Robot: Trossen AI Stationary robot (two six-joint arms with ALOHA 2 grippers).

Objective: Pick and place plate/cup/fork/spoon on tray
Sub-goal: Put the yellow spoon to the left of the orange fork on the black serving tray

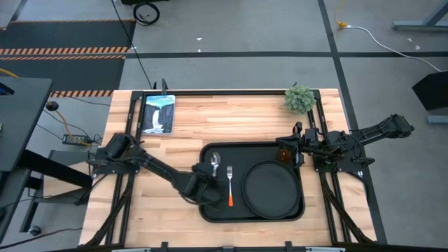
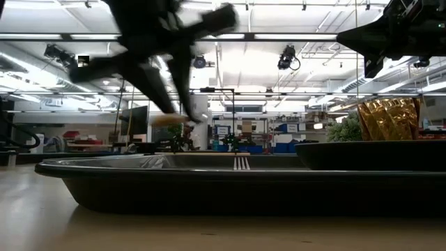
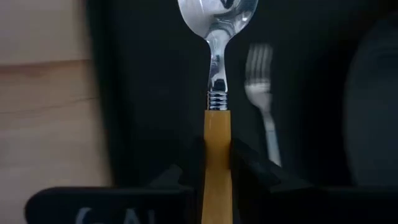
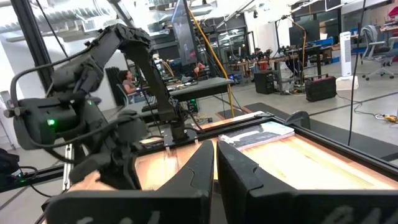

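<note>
The black tray [image 1: 210,210] lies on the wooden table. On it lie the round black plate [image 1: 271,189] at the right and the fork [image 1: 229,185] with its red-orange handle. The amber cup [image 1: 285,153] stands at the tray's far right corner and also shows in the low view [image 2: 387,118]. My left gripper [image 1: 210,176] is over the tray's left part, shut on the spoon [image 3: 217,62]. My right gripper [image 4: 216,162] is shut and empty, raised above the tray's far right corner near the cup. My left gripper pinches the spoon's yellow-orange handle [image 3: 216,134] between its two fingers. The fingers slant down from the table's near left and lie along the handle. The silver bowl [image 3: 217,15] sticks out ahead toward the far edge. The spoon shows above the tray in the low view [image 2: 171,118].
A small potted plant [image 1: 299,99] stands at the table's far right corner. A picture card [image 1: 159,113] lies at the far left. Bare wood lies left of the tray and beyond it.
</note>
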